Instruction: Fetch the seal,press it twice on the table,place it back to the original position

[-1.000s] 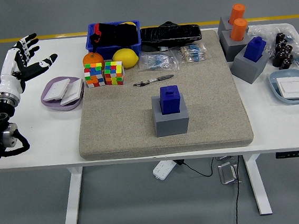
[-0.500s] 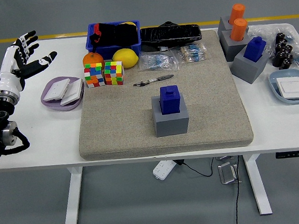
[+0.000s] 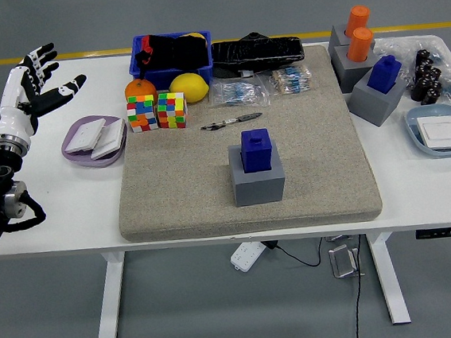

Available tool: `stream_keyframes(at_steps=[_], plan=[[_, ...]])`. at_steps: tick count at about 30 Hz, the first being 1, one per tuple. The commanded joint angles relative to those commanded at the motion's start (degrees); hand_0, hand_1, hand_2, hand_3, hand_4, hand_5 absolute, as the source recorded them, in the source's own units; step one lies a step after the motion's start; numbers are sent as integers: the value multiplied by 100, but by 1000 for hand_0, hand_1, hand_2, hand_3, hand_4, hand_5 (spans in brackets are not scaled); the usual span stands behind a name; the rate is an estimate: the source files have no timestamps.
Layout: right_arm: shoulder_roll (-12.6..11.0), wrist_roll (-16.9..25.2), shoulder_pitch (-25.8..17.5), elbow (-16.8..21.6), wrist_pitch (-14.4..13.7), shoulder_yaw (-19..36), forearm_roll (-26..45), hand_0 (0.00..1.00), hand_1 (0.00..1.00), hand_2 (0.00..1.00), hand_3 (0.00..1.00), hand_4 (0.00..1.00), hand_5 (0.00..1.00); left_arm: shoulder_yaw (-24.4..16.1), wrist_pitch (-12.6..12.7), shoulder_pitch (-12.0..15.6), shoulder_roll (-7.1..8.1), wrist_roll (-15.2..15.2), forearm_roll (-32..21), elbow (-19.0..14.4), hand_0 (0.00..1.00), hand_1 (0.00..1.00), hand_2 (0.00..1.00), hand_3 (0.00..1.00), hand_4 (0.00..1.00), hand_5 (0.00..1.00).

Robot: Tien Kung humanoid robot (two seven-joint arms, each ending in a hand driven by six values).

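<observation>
Currently, left to right:
Left hand (image 3: 37, 83): fingers spread, empty, raised over table's left end.
Blue seal (image 3: 255, 148): upright in grey holder (image 3: 257, 180), well right of hand.
Stage: fits pre-fetch or post-return; undecidable.

The blue seal (image 3: 255, 148) stood upright in a grey block holder (image 3: 257, 180). It sat mid-mat, toward the near edge.

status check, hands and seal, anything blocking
Left hand open, raised over table's far left edge; right not in view. Blue seal untouched in grey holder on mat. Path clear.
</observation>
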Motion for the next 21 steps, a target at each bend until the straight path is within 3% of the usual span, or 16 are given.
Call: stream_keyframes(at_steps=[21], plan=[[12,68,33,0,-101,49,12,884,745,726,735,827,529,-28,1,-40,-44,-20,2,-1,945,879,904,889,863,87]])
